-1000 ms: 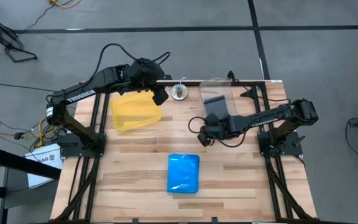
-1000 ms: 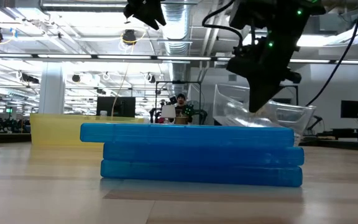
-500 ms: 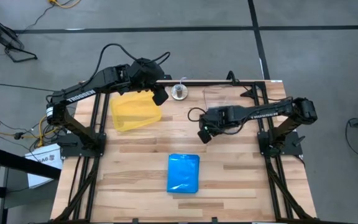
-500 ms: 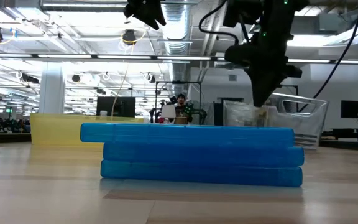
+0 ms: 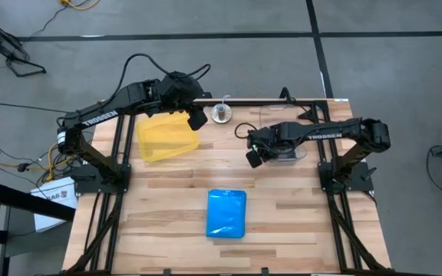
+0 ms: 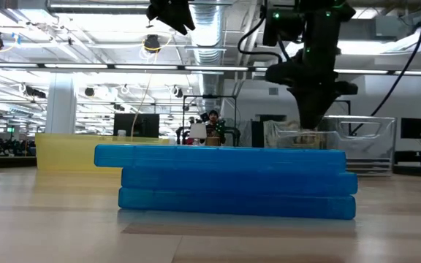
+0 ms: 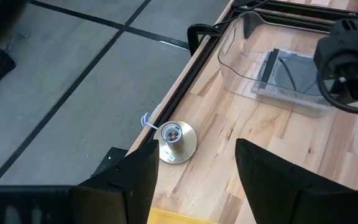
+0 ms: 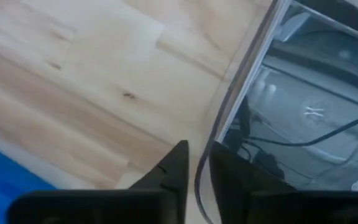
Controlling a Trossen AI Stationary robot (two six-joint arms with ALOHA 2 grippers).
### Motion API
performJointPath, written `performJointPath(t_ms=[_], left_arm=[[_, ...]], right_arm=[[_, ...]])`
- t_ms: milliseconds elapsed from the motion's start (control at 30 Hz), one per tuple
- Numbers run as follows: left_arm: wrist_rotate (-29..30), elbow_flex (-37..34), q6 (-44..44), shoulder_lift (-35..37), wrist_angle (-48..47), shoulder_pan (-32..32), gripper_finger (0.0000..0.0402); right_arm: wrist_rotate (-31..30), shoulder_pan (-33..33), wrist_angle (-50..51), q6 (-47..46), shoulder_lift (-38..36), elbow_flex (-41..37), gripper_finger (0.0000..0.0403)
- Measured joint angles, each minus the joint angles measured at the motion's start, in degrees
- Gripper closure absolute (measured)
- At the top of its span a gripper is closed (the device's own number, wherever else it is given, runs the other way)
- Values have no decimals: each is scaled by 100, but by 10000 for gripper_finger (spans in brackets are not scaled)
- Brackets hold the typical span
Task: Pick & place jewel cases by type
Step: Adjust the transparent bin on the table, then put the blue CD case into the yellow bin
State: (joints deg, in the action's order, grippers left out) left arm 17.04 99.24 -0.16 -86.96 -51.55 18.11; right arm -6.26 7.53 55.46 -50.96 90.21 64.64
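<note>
Two grippers noted: the left idle at the table's far side, the right at the clear tub's rim.

Left gripper (image 5: pixel 194 116) is held above the yellow tray (image 5: pixel 166 138), jaws parted and empty. Blue jewel cases (image 5: pixel 227 212) are stacked at the near centre, long axis running near to far, between both arms. Right gripper (image 5: pixel 253 158) is seen with jaws narrow astride the wall of the clear tub (image 5: pixel 291 123), in which a black-lined jewel case (image 7: pixel 292 68) lies; it is judged the nearer arm.
</note>
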Motion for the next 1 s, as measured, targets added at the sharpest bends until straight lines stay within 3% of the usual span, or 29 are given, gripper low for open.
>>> performJointPath(t_ms=[367, 667, 800, 1000], left_arm=[[-34, 0, 39, 0, -7, 0, 196], [-1153, -59, -115, 78, -359, -4, 196], [-1918, -681, -431, 290, 189, -87, 196], [-2778, -2591, -1388, 863, 1884, -354, 196]], right_arm=[[-86, 139, -5, 329, -32, 132, 215], [-131, -202, 529, 615, -111, 1290, 169], [-82, -618, 794, 643, -111, 1789, 169], [327, -1310, 837, 514, -117, 2118, 168]])
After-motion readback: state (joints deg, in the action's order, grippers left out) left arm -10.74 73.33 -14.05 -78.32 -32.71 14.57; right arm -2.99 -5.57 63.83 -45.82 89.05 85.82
